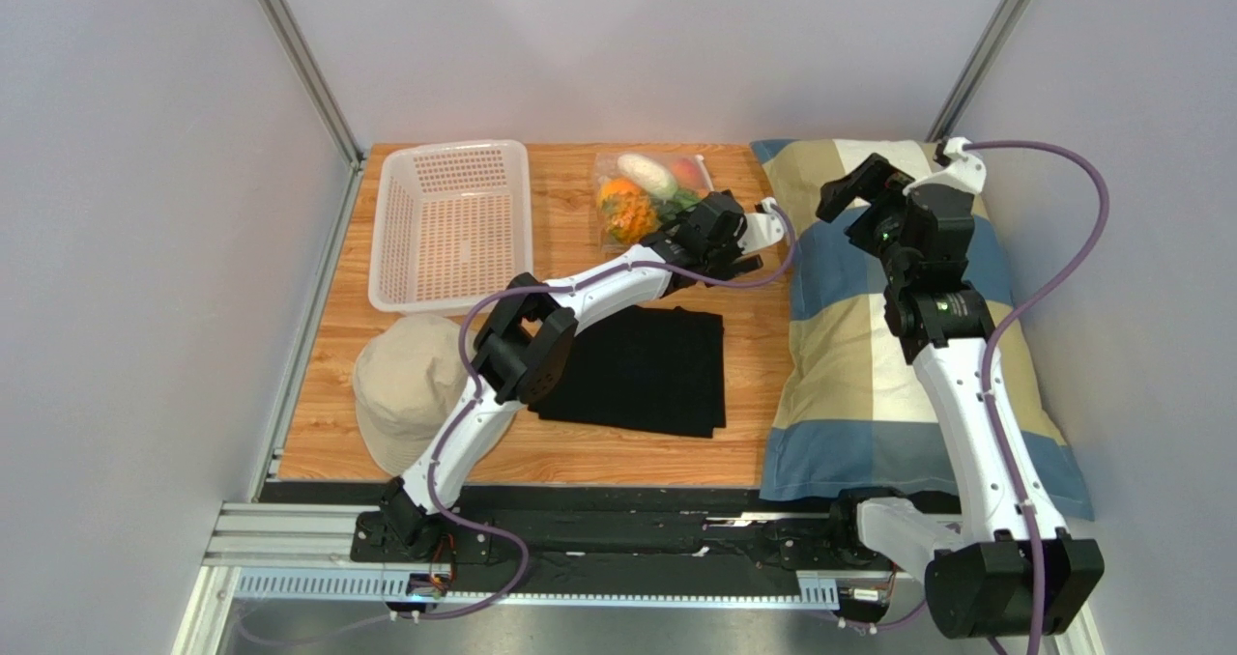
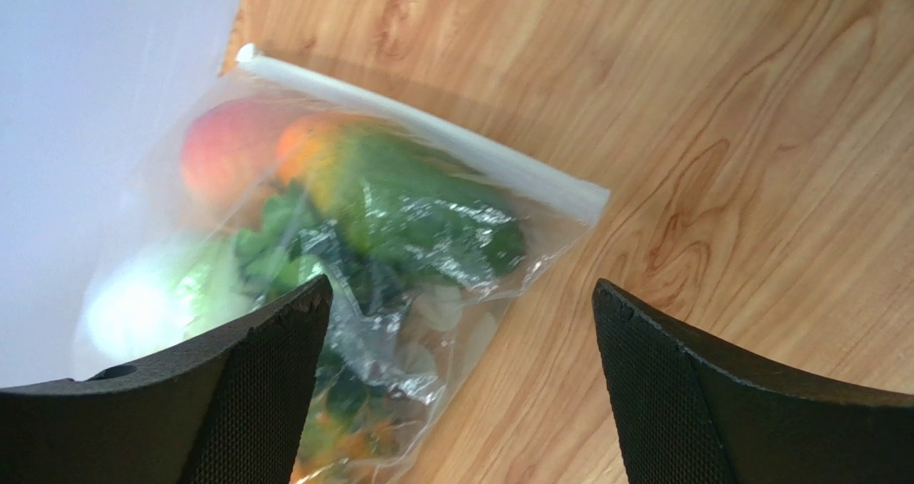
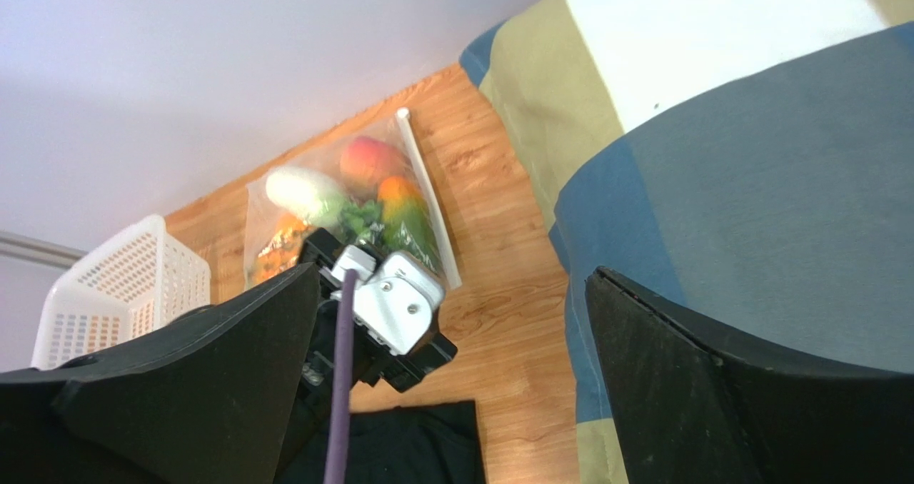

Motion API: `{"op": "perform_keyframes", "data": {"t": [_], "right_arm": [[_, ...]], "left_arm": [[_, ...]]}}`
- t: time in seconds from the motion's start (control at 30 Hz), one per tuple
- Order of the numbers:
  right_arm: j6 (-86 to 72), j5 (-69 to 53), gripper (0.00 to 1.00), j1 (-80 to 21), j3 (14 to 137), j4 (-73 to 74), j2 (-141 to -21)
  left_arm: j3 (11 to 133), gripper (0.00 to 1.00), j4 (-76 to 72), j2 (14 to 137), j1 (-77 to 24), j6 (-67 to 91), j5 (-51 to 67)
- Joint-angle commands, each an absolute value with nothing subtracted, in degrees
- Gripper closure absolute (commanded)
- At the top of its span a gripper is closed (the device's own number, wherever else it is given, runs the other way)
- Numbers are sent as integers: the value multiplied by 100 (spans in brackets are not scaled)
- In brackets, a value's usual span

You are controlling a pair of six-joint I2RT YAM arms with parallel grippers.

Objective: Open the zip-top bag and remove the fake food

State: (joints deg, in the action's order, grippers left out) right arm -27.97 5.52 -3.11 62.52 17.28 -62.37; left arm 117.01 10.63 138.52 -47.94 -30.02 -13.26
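At the table's [image 1: 748, 394] twelve o'clock, between basket [image 1: 450, 228] and pillow [image 1: 871, 351], the zip-top bag [image 2: 472, 329] lies limp, slick and light around the fake food [image 2: 397, 200], best pinched, I reckon, at its stiff white zip strip [image 2: 429, 133], with the left gripper [image 2: 456, 291] and right gripper [image 3: 451, 275] both gaping wide, empty.

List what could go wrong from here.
The zip-top bag looks sealed along its white zip strip; the open left gripper may pinch fake food through the bag instead of the strip.
The bag lies by the back wall, so a push could crumple it there.
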Motion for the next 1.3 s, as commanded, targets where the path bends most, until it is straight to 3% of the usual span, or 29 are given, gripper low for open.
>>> {"op": "perform_keyframes", "data": {"t": [0.0,0.4,0.43,0.5,0.53,0.57,0.63,0.87,0.97,1.1,1.17,1.2,1.27], "right_arm": [[-2637,800,0,-229,6170,1573,-6021],[-2654,571,0,-237,6126,1433,-6117],[-2672,571,0,-229,6117,1433,-6117],[-2698,571,0,-229,6091,1398,-6126],[-2724,528,0,-229,6082,1380,-6126],[-2742,501,0,-237,6073,1319,-6143],[-2768,405,0,-229,6038,1275,-6178],[-2891,-130,0,-237,6257,1187,-6942],[-2962,-509,0,-246,6547,1108,-7723],[-2927,-616,0,-465,7293,1177,-8708],[-2900,-413,0,-729,7976,1344,-9400],[-2900,-439,0,-790,8259,1406,-9691],[-3154,-763,0,-835,9082,1442,-10593]], "left_arm": [[12461,4,1616,14203,-4825,-2962,-1081],[14264,3,2355,15425,-4816,-3138,-1731],[14334,16,2399,15521,-4816,-3164,-1775],[14449,30,2452,15600,-4825,-3216,-1985],[14449,47,2417,15653,-4816,-3252,-2091],[14441,57,2373,15662,-4825,-3287,-2248],[14300,100,2084,15636,-4816,-3348,-2486],[13546,100,1680,15180,-4773,-3253,-2706],[11488,100,814,14075,-4729,-2963,-2882],[9723,100,36,12056,-4492,-2295,-2479],[9118,92,-139,11534,-4351,-1908,-2147],[8932,82,-184,11088,-4185,-1768,-2023],[8406,71,-394,10707,-3930,-1425,-1498]]}}
